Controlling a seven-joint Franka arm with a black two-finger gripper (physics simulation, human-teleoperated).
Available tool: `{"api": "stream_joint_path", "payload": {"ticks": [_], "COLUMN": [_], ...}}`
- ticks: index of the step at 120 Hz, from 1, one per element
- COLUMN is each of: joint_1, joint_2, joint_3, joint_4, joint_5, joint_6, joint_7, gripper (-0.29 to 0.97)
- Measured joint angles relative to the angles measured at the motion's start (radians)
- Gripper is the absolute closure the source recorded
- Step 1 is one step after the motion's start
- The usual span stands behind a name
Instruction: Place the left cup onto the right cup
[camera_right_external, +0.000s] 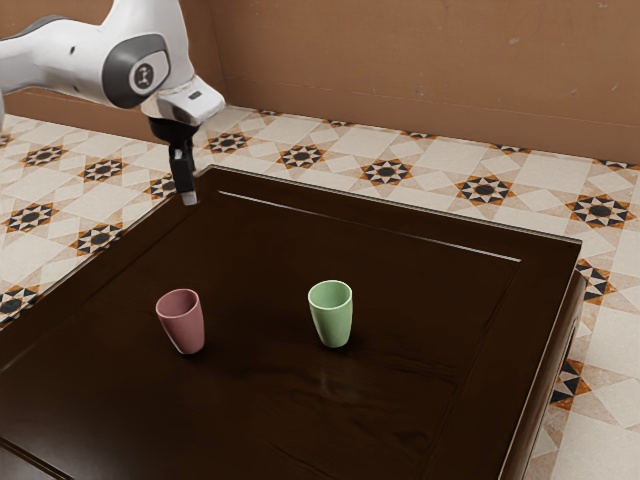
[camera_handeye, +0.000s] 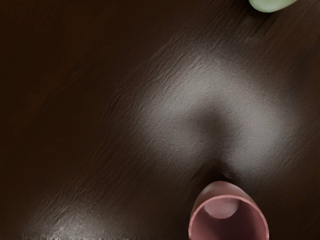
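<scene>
**Jaws hanging at upper left, both cups standing free**

From my seat, the white arm (camera_right_external: 110, 60) comes in at the upper left of the exterior view. Its jaws point straight down above the back left corner of the dark wooden tabletop (camera_right_external: 420, 290). They are edge-on to that camera, so I cannot tell whether they are spread or pressed together. Nothing is in them.

The pink cup (camera_right_external: 181, 320) stands upright at lower left of centre, mouth up. The green cup (camera_right_external: 331, 312) stands upright to its right, the two well apart. Both are well clear of the jaws.

In the wrist view I look into the pink cup's (camera_handeye: 228, 216) open mouth, with an edge of the green cup (camera_handeye: 270, 4) beyond it.
</scene>
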Motion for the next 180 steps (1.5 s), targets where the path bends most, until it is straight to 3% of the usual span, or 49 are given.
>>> {"api": "stream_joint_path", "payload": {"ticks": [30,90,180], "joint_1": [0.013,0.057,0.087], "joint_2": [-0.037,-0.040,0.079], "joint_3": [0.004,0.006,0.005], "joint_4": [-0.133,-0.438,-0.413], "joint_5": [-0.006,0.001,0.064], "joint_6": [0.031,0.282,0.376], "joint_7": [0.010,-0.017,-0.066], "gripper": [0.00,0.00,0.00]}}
